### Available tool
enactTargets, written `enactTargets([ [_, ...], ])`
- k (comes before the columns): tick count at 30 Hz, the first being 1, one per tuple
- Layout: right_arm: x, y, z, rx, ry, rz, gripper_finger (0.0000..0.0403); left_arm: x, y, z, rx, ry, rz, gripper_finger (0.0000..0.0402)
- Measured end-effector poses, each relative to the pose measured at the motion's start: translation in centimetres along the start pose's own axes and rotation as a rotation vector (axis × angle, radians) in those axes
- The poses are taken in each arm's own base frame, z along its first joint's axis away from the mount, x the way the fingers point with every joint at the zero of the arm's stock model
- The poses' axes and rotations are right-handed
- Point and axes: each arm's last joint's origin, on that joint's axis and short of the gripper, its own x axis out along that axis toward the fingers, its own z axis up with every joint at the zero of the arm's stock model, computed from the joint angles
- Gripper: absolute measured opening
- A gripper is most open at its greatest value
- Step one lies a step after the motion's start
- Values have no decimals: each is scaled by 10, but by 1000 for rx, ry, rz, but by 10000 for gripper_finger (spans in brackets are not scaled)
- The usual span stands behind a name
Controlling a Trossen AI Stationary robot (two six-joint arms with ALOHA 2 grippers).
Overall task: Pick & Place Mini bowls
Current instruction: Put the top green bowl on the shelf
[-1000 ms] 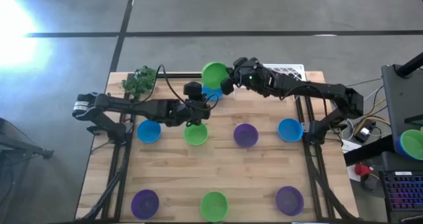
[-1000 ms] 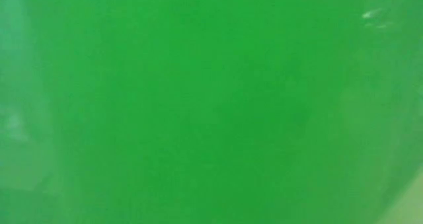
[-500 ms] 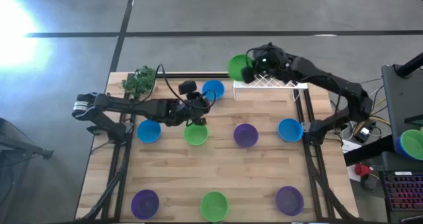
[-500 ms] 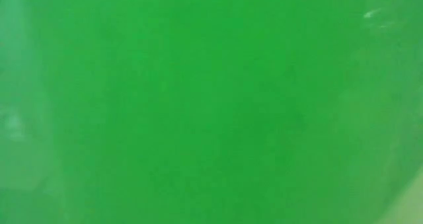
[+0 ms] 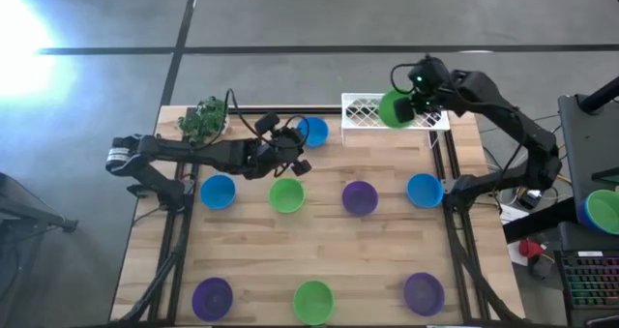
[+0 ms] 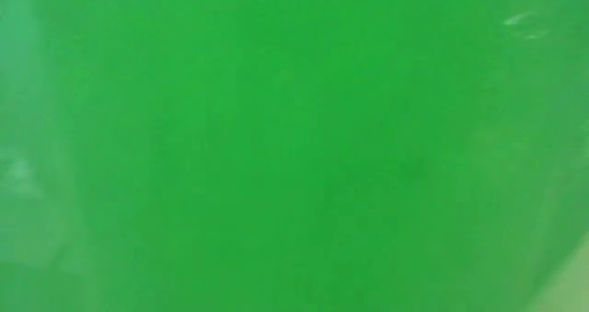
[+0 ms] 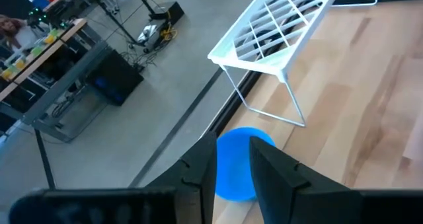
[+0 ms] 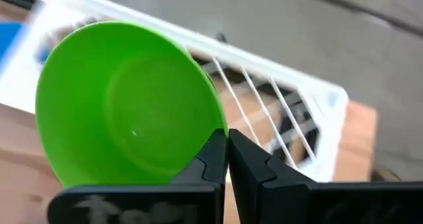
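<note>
Right fingers (image 8: 227, 159) pinch green bowl (image 8: 125, 102); green blur fills low view.

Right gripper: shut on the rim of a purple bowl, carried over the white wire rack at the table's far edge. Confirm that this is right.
Not quite: the bowl is green, not purple. The right wrist view shows the right gripper shut on the rim of a green bowl, and the high view shows it over the white wire rack at the table's far edge.
</note>
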Motion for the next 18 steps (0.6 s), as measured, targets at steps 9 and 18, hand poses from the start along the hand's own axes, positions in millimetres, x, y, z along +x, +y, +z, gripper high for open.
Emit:
enactTargets([
  [9,0,-19,-7,71,59,-178,8,0,0,0,0,1,0,92],
  [18,4,-31,-8,108,56,-316,8,0,0,0,1,2,1,92],
])
